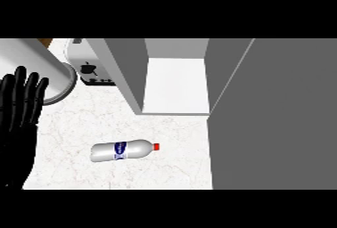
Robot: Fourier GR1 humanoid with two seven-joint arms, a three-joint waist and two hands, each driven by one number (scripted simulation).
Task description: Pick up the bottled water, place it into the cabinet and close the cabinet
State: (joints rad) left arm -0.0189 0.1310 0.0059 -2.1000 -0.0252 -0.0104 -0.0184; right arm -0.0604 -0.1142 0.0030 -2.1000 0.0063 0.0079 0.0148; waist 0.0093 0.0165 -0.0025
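The counter (99,124) has a white marbled top with faint reddish veins. A bottled water (125,151) lies on its side near the middle of it, red cap toward the right, blue label around its body. At the back stands an open cabinet (174,84), white inside, its grey door swung out along the right. A white toaster (92,67) sits just left of the cabinet

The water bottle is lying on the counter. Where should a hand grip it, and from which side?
Probably from above, round the labelled middle of the bottled water. It lies flat, red cap pointing right, so fingers can close across its round body. The counter beside it looks free.
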